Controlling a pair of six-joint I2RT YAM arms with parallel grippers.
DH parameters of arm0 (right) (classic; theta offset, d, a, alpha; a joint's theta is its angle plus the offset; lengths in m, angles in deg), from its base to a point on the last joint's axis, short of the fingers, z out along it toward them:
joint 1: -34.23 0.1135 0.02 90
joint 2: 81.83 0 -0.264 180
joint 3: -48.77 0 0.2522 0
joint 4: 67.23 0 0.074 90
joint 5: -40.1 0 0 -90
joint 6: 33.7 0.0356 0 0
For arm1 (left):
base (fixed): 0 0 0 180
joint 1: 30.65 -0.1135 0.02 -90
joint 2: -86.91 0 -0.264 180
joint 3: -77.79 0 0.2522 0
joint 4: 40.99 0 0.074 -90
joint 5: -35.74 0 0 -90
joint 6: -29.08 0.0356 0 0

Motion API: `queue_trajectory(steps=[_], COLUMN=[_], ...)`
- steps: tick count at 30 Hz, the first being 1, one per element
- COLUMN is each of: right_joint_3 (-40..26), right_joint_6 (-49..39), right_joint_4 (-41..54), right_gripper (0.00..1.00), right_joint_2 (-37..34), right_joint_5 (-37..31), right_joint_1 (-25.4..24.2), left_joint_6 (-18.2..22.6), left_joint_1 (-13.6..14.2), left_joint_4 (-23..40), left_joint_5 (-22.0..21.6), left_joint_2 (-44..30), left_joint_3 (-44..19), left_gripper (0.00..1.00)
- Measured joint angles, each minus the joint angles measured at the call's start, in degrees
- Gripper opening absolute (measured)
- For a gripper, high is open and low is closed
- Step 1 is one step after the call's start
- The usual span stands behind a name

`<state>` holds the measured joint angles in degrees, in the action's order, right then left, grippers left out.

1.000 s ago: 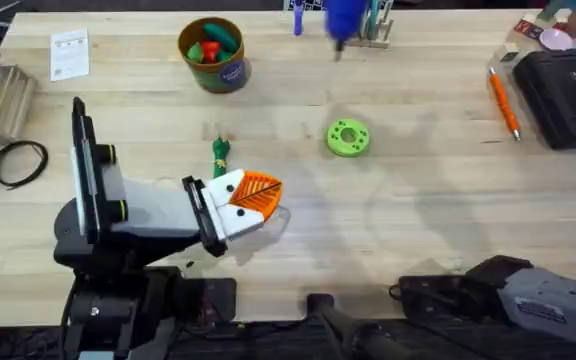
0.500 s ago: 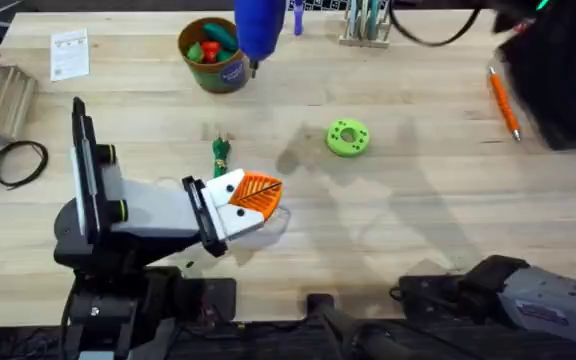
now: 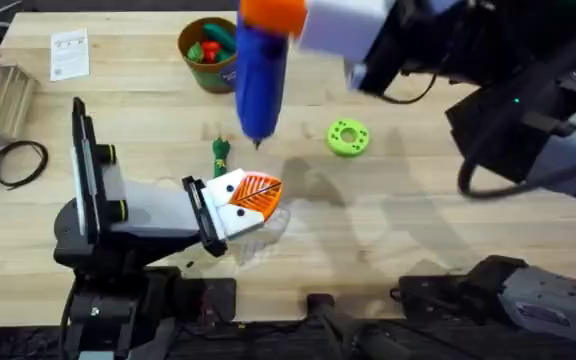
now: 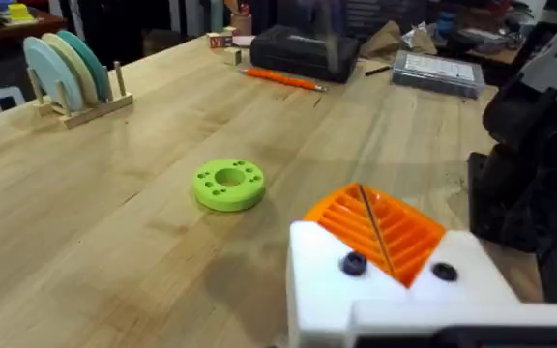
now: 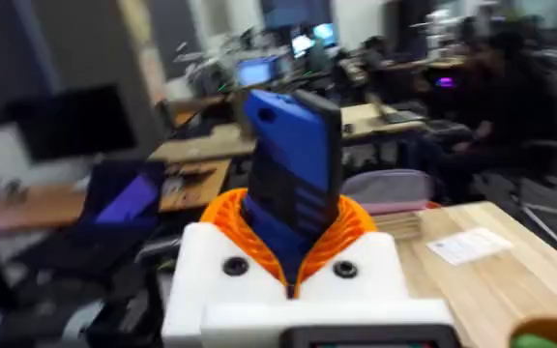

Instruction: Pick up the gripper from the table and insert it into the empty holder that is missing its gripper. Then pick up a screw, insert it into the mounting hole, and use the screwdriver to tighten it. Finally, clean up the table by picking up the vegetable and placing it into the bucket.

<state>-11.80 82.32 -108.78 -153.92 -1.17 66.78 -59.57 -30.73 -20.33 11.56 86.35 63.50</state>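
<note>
Right gripper (image 3: pixel 273 15): we see it clenched on the screwdriver (image 3: pixel 260 80).
Screwdriver axis: bit points toward 6 o'clock, just above the left gripper (image 3: pixel 256 192).
Left gripper: we see it empty.

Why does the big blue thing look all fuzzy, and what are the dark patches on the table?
Overhead: the screwdriver, held by the right gripper, is near the camera, so it blurs; the patches are arm shadows on the table. Right wrist: the background room is smeared.

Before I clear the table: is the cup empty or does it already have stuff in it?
Not empty. The cup holds red and green toy vegetables; the small green vegetable lies on the table outside it.
</note>
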Motion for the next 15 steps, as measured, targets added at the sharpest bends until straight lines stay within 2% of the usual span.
queue_trajectory(steps=[9, 15], right_joint_3=[0.0, 0.0], right_joint_6=[-12.56, -17.36], right_joint_4=[-0.02, 0.02], right_gripper=[0.022, 0.022], right_joint_2=[-0.04, -1.27], right_joint_5=[4.74, 5.39], right_joint_1=[7.59, 9.99], left_joint_6=[0.0, 0.0], left_joint_1=[0.0, 0.0], left_joint_4=[0.02, 0.04], left_joint_5=[0.24, 0.39], left_joint_2=[-0.02, -0.02], left_joint_3=[0.0, 0.0], left_gripper=[0.004, 0.004])
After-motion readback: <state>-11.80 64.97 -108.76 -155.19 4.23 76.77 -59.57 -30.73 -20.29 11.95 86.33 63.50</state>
